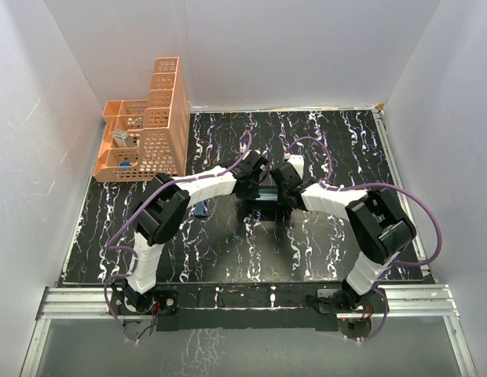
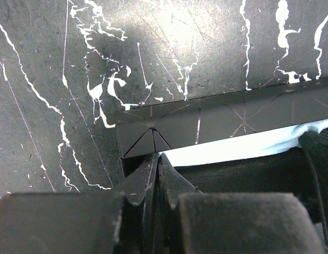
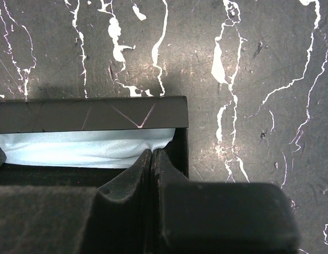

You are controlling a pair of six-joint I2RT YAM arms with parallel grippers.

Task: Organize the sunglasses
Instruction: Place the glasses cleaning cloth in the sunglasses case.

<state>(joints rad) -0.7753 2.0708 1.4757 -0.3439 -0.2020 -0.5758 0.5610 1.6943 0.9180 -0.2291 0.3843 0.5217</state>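
The left arm [image 1: 161, 212] and right arm [image 1: 377, 224] bend inward and meet over the black case [image 2: 233, 119]. The left gripper [image 2: 157, 159] sits at the case's left end with its jaws pressed together. The right gripper [image 3: 152, 154] sits at the case's right end, likewise closed.

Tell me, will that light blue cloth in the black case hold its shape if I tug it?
Probably not: the cloth shows soft wrinkles, so likely floppy. It looks thin and light, apt to bunch inside the case.
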